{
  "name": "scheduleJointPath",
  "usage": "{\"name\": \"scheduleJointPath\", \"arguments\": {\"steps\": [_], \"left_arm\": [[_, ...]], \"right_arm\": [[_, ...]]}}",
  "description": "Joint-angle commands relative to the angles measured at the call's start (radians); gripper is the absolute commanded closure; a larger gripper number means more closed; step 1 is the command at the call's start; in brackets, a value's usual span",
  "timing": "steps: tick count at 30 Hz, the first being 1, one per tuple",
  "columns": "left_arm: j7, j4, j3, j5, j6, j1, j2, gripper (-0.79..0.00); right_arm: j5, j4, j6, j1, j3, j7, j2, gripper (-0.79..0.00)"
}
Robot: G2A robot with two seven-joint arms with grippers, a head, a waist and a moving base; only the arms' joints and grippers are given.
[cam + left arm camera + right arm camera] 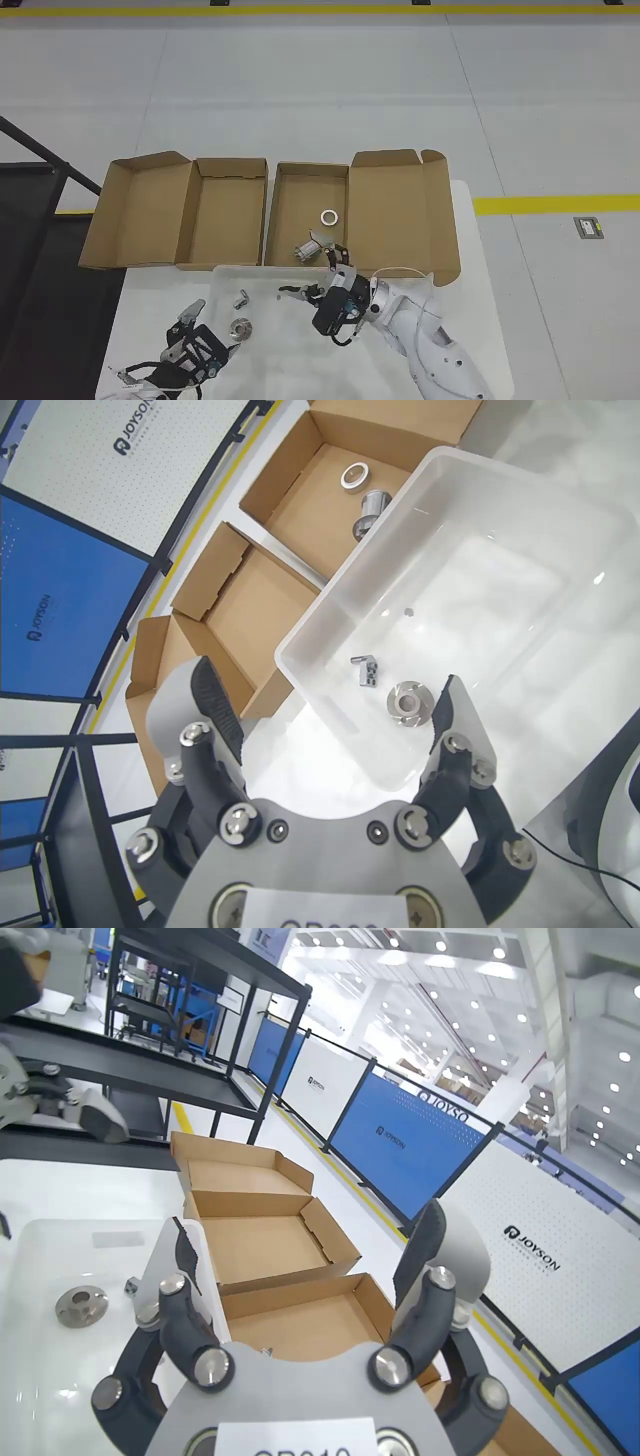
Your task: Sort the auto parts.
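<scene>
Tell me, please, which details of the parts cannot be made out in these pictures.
Silver cylindrical metal part: left wrist view, lower end behind the wall of the clear plastic bin.
Small grey metal bracket: right wrist view, mostly behind a jaw of the right gripper.
Nearest brown cardboard box: right wrist view, floor covered by that gripper's body.
</scene>
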Motion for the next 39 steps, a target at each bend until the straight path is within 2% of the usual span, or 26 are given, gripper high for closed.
{"name": "scheduleJointPath", "arguments": {"steps": [1,4,9,16,26,29,33,36,39], "left_arm": [[-0.084,-0.025,0.015,0.015,-0.033,-0.024,0.001,-0.785],[-0.202,-0.049,0.05,0.004,-0.059,-0.068,-0.001,-0.785],[-0.349,-0.033,0.112,0.014,-0.127,-0.139,-0.002,-0.785],[-0.548,-0.001,0.187,-0.054,-0.208,-0.262,-0.008,-0.785],[-0.548,-0.001,0.187,-0.054,-0.208,-0.262,-0.008,-0.785],[-0.561,0.04,0.183,-0.113,-0.242,-0.286,-0.008,-0.785],[-0.722,0.085,0.217,-0.215,-0.292,-0.384,-0.013,-0.785],[-0.872,0.122,0.279,-0.265,-0.292,-0.473,-0.02,-0.785],[-0.937,0.181,0.35,-0.281,-0.254,-0.549,-0.023,-0.785]], "right_arm": [[-0.052,-0.035,0.002,-0.034,0.011,-0.052,0.013,-0.785],[-0.091,-0.094,0.067,-0.11,0.047,-0.111,0.031,-0.785],[-0.074,-0.168,0.139,-0.225,0.125,-0.168,0.054,-0.785],[-0.016,-0.245,0.21,-0.337,0.194,-0.14,0.07,-0.785],[-0.016,-0.245,0.21,-0.337,0.194,-0.14,0.07,-0.785],[-0.016,-0.245,0.21,-0.337,0.194,-0.14,0.07,-0.785],[-0.016,-0.245,0.21,-0.337,0.194,-0.14,0.07,-0.785],[-0.016,-0.245,0.21,-0.337,0.194,-0.14,0.07,-0.785],[-0.016,-0.245,0.21,-0.337,0.194,-0.14,0.07,-0.785]]}}
